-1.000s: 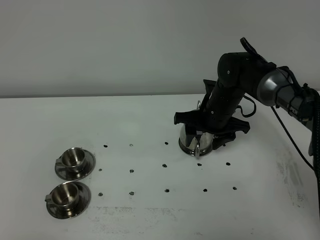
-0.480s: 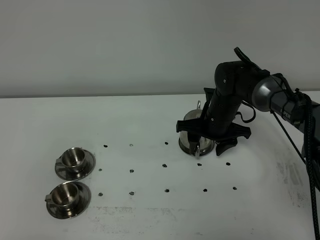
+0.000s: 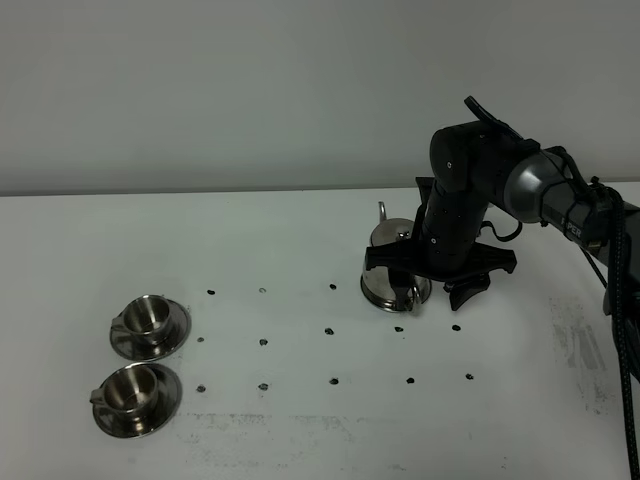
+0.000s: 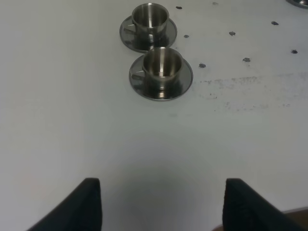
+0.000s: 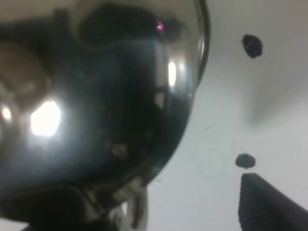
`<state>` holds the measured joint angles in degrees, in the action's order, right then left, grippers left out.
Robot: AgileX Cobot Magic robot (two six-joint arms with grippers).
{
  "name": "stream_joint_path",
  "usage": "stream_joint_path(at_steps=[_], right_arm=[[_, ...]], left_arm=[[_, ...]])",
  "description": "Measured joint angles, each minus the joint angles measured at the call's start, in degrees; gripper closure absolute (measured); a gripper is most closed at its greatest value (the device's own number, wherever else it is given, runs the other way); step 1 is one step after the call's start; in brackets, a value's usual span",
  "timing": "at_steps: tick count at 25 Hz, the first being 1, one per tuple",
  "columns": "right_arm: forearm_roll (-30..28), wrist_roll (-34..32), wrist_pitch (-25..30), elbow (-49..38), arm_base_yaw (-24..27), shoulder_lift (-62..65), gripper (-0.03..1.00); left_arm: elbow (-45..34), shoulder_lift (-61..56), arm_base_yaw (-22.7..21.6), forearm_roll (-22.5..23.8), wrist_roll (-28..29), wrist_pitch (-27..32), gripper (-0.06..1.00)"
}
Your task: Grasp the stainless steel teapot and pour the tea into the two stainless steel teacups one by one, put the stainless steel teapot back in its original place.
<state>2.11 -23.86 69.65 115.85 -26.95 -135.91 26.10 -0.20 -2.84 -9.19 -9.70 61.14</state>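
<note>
Steel shines on this white desk (image 3: 300,440). We see the teapot (image 3: 380,285) standing upright on the right half of the desk, closer to the back edge than to the front edge. The right gripper (image 3: 438,297) hangs right next to it, on the side toward the right edge. Its jaws are spread wide, and it has hold of nothing. In the right wrist view the teapot (image 5: 96,96) is very close and fills most of the picture, and one dark fingertip (image 5: 269,202) stays clear of it. A second ago this gripper sat a little higher and hid most of the pot. Now it has gone down a bit and toward the right edge, so we see more of the pot's top beside the arm. The pot has turned and shifted slightly, but the cups have not moved. We cannot see inside the pot. Near the left edge, toward the front corner, the back teacup (image 3: 150,318) and the front teacup (image 3: 135,390) each sit on a saucer (image 3: 178,332), just beside each other. Inside both we see only shiny steel. The left gripper (image 4: 163,202) is wide open over bare desk, holding nothing. Black dots (image 3: 332,328) lie in rows between the cups and the pot.
</note>
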Motion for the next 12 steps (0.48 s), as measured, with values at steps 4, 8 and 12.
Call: stream_joint_path(at_steps=[4,8,12], right_arm=[[3.41,1.15,0.11,1.7,0.0,0.0,0.37],[5.74,3.19,0.05,5.03,-0.34,0.0,0.37],[5.12,5.04,0.18,6.53,-1.04,0.0,0.37]], left_arm=[[0.0,0.0,0.0,0.0,0.0,0.0,0.4],[0.0,0.0,0.0,0.0,0.0,0.0,0.4],[0.0,0.0,0.0,0.0,0.0,0.0,0.4]])
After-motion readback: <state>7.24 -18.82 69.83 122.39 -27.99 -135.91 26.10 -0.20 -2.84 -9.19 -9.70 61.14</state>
